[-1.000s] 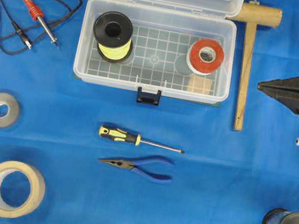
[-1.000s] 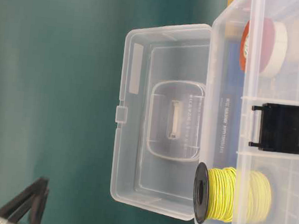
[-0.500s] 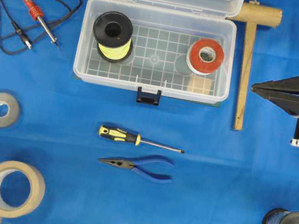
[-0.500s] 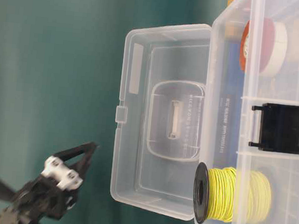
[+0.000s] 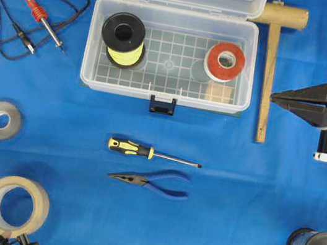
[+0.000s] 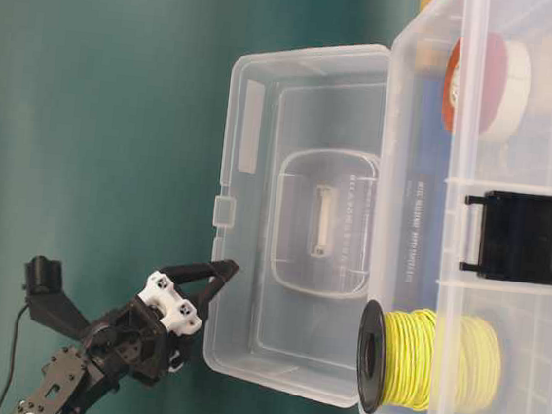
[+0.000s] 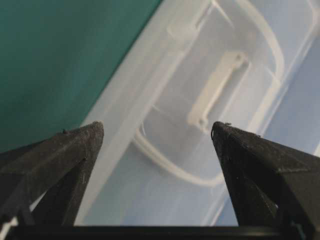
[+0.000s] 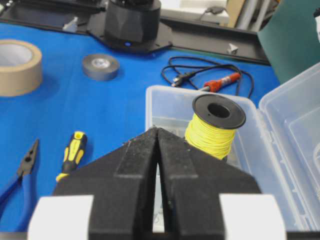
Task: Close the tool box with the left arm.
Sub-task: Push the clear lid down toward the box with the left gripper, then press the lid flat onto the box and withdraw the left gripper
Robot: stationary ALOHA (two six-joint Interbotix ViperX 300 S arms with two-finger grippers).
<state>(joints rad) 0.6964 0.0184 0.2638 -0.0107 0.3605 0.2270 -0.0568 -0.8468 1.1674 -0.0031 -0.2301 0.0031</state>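
Clear plastic tool box [image 5: 170, 54] at desk [image 5: 74, 208] rear, lid [image 6: 294, 219] upright | left pincer [image 6: 218, 278] spread wide behind lid, grasping nothing | right pincer [image 5: 275, 98] clenched, empty, beside box, apart.

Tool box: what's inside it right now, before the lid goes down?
Inside the open tool box: a yellow wire spool on the left and a red-and-white tape roll on the right, on a gridded floor. Whatever lies under either one is covered.
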